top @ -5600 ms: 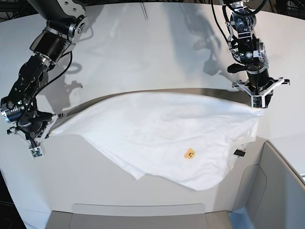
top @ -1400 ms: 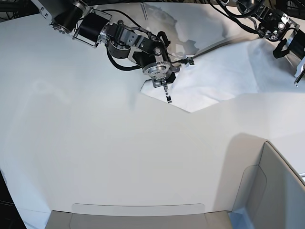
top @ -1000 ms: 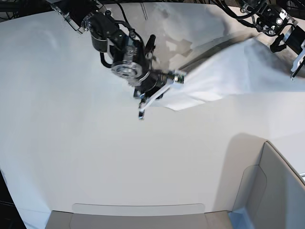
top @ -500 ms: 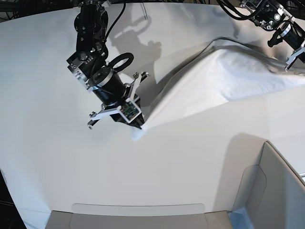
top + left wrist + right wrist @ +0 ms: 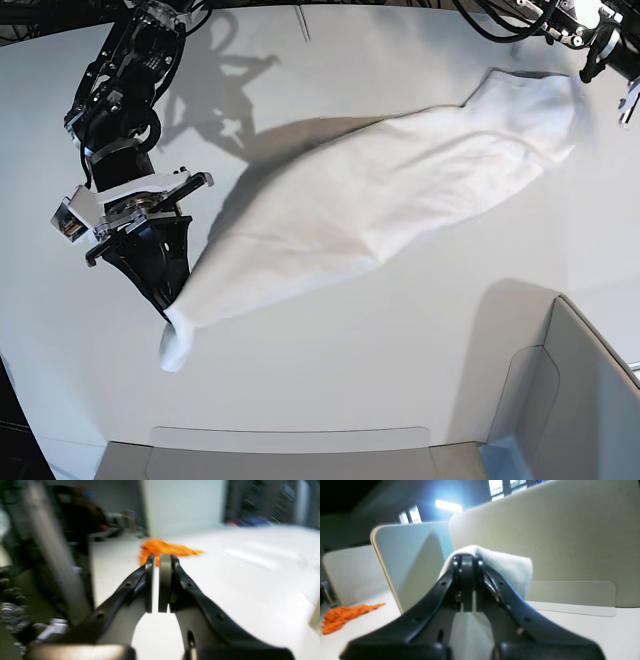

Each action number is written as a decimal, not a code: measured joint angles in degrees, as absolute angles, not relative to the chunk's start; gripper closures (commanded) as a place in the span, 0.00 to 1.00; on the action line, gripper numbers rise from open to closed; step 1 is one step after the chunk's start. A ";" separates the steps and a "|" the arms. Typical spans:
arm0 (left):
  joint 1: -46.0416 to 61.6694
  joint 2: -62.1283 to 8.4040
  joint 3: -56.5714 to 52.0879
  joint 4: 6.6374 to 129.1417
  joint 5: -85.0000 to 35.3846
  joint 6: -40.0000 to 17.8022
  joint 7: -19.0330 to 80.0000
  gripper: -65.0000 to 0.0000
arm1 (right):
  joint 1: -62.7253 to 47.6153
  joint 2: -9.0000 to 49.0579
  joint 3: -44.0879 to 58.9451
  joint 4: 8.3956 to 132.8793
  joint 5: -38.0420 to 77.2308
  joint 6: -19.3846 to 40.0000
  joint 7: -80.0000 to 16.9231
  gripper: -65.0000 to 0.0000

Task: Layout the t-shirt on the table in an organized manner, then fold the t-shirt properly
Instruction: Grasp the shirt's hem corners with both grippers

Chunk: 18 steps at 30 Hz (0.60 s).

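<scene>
Stretching t-shirt (image 5: pixel 380 195) farther left since before; right tool (image 5: pixel 168 308) clamped.

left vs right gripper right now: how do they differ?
Right gripper pinches the t-shirt, cloth bunched over its tips; left gripper shows no cloth in its wrist view. In the base view right gripper is low at left, left gripper at the top right edge. Both are shut.

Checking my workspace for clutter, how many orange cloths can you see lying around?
1, as far as shows: an orange cloth lying crumpled on a white surface, low left in the right wrist view; the left wrist view shows an orange heap too, likely the same one. Others may be hidden.
</scene>
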State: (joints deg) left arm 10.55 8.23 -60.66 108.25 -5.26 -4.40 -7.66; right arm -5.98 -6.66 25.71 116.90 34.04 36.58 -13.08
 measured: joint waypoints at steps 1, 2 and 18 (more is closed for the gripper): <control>10.66 8.21 -60.88 109.14 -5.65 -4.25 -7.68 0.95 | -6.24 -6.46 25.71 116.90 34.89 36.60 -12.69 1.00; 10.68 8.21 -60.86 110.19 -5.65 -4.45 -7.51 0.95 | -6.42 -6.17 25.71 116.90 35.81 36.60 -12.05 1.00; 27.44 8.10 -38.96 109.21 -0.71 -21.30 -7.35 0.62 | -10.63 -3.51 22.11 116.90 23.94 36.42 -15.66 1.00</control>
